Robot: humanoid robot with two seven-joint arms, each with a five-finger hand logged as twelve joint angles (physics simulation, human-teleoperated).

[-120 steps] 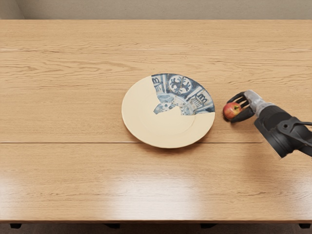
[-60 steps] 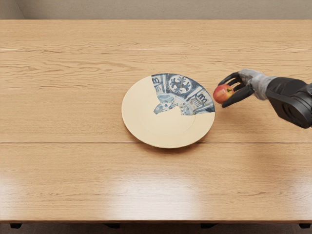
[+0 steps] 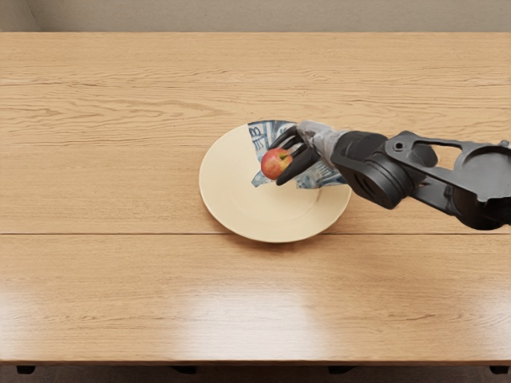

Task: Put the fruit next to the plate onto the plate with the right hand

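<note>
In the head view, the right hand (image 3: 302, 146) comes in from the right edge, over the plate (image 3: 239, 199) on the wooden worktop (image 3: 120, 279). Its dark fingers are curled around the red apple (image 3: 275, 163), which is over the plate's middle; contact with the plate cannot be told.

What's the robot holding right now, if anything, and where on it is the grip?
The right hand holds the red fruit over the plate, its fingers curled around the fruit's sides from the right.

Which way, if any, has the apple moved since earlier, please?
Yes. The apple, held in the right hand, moved left from beside the plate to above it.
</note>
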